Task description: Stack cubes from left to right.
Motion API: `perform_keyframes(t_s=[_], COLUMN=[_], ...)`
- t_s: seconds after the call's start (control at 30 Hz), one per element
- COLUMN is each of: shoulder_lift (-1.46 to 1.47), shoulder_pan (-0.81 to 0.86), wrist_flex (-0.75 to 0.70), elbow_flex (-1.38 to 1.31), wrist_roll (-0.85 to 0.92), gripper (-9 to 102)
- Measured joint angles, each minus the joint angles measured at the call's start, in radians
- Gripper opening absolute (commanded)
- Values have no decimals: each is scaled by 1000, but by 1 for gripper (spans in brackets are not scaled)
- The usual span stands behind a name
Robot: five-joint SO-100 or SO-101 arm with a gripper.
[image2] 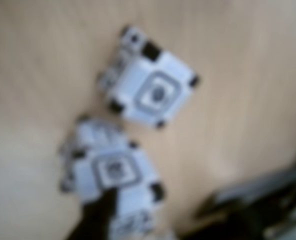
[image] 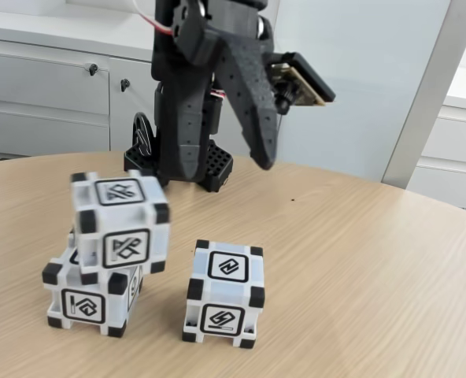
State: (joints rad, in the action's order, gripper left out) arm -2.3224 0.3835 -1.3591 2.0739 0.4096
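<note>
Tabletop [image: 359,260]: a light wood-grain surface with a curved far edge carried all three cubes and the arm's base.
Upper cube [image: 121,222]: in the fixed view it sat on top of another cube at the left, tilted and shifted off square, so its footprint did not line up with the one beneath. Its outline was slightly blurred.
Lower cube [image: 87,303]: it rested on the tabletop under the upper cube, with its front face and black corner blocks visible.
Single cube [image: 225,293]: it stood upright on the tabletop just to the right of the stacked pair, close to it but not touching.
Wrist view: the picture was heavily blurred. One cube [image2: 150,90] lay in the upper middle and a cube stack [image2: 113,175] in the lower left; which matched which could not be told for certain.
End effector [image: 263,153]: the black fingers pointed down above the tabletop, behind and above the cubes, well clear of all three and holding nothing. Whether the fingers were parted or closed could not be told.
Arm base [image: 182,161]: a black block sat on the tabletop behind the cubes, with the arm rising from it.
Wrist camera [image: 302,79]: a small board was mounted on the right side of the arm.
Surroundings: pale cabinets [image: 44,87] with dark keyholes stood behind the tabletop at the left, and a plain wall [image: 367,71] at the right.
Obstructions: nothing lay between the end effector and the cubes.
</note>
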Motion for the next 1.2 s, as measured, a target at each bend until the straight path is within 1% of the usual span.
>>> perform_keyframes(t_s=[0.3,0.53,0.63,0.77,0.87,0.97,1.1,1.2], shoulder_lift=[11,196,253,270,273,273,311,356], shoulder_pan=[-49,-49,-49,-49,-49,-49,-49,-49], wrist_flex=[0,2,2,2,9,48,110,129], elbow_flex=[0,0,0,0,0,0,0,0], wrist_roll=[-26,-11,-5,-8,-26,-63,-156,-219], gripper=[41,40,41,45,46,46,46,44])
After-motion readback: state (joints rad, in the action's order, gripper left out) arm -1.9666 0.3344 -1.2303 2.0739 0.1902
